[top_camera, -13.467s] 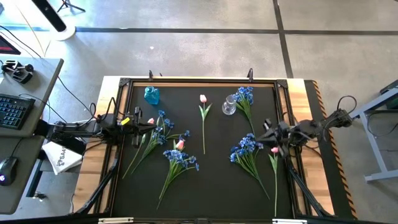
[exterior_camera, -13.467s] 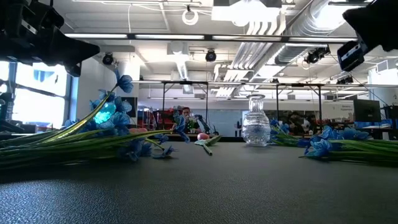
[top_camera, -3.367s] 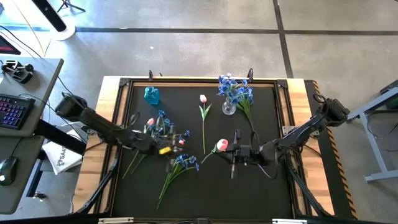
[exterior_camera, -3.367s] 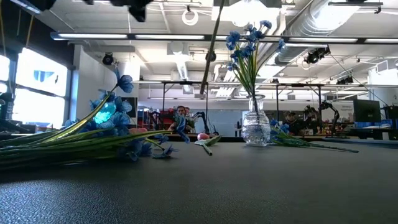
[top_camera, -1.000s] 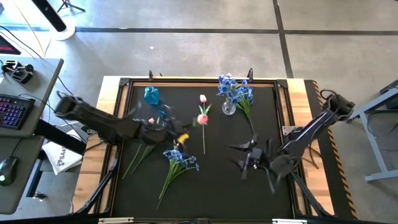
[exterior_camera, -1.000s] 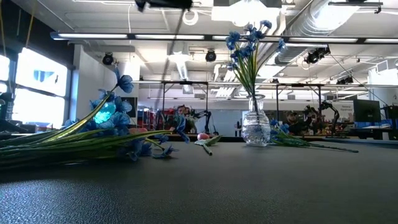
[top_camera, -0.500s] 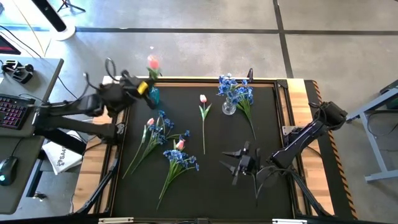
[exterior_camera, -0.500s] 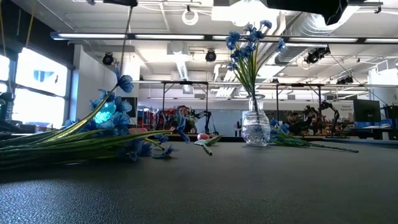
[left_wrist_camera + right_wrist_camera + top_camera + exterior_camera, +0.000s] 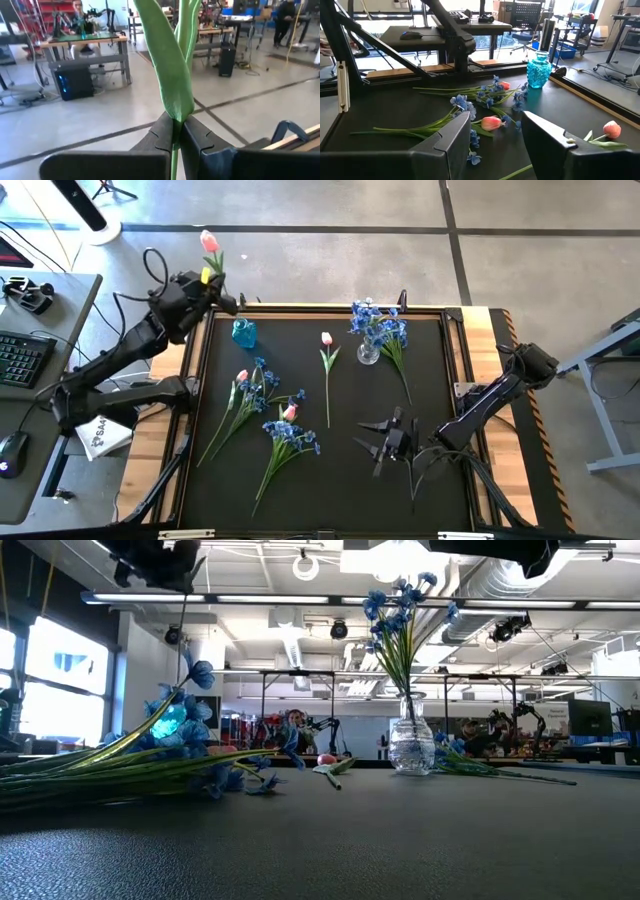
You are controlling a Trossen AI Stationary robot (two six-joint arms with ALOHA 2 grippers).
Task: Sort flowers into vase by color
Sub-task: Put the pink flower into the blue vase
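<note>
One pinched tulip stem (image 9: 175,75), pink-bloomed.

Table top (image 9: 330,840) under my arms: black, matt, finely pebbled grain up close. Frame round it (image 9: 500,360): pale bare wood, with dark metal rails inside. My left gripper (image 9: 176,135): matt black plastic fingers with moulded notches, pinched on a smooth, slightly waxy green plastic tulip stem (image 9: 172,75). My right gripper (image 9: 492,142): same matt black plastic, fingers apart. Clear vase (image 9: 411,745): glossy, ribbed glass look, catches highlights. Teal vase (image 9: 538,73): translucent, glossy, faceted surface. Blue blossoms (image 9: 290,433): soft, cloth-like petals, matt. Pink tulip heads (image 9: 491,122): smooth, faint sheen. Floor (image 9: 330,265) around the table: grey, smooth concrete look
</note>
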